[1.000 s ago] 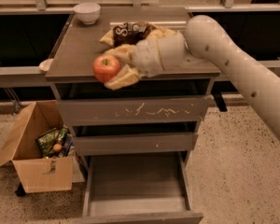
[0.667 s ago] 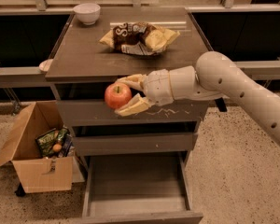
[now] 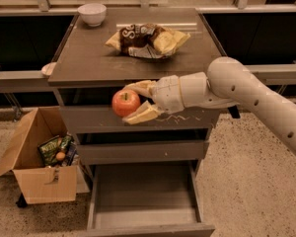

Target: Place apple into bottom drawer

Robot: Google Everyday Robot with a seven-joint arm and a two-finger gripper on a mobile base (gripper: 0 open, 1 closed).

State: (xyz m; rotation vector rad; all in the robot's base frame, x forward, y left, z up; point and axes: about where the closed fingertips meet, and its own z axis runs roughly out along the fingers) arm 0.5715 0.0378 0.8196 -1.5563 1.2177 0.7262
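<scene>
My gripper (image 3: 137, 101) reaches in from the right and is shut on the red apple (image 3: 125, 102), one finger above it and one below. It holds the apple in the air in front of the scratched top drawer front (image 3: 187, 118), just below the cabinet's top edge. The bottom drawer (image 3: 146, 214) stands pulled open below, its bare grey-brown floor showing nothing in it. The apple is well above the drawer and a little left of its middle.
The cabinet top (image 3: 89, 58) holds a white bowl (image 3: 92, 13) at the back left and a crumpled snack bag (image 3: 148, 41). An open cardboard box (image 3: 39, 174) with packets and a small orange fruit (image 3: 60, 156) stands on the floor at the left. A closed middle drawer front (image 3: 138, 151) lies between.
My gripper has come down with the apple from cabinet-top height to in front of the top drawer front, and it has shifted a little to the right.
</scene>
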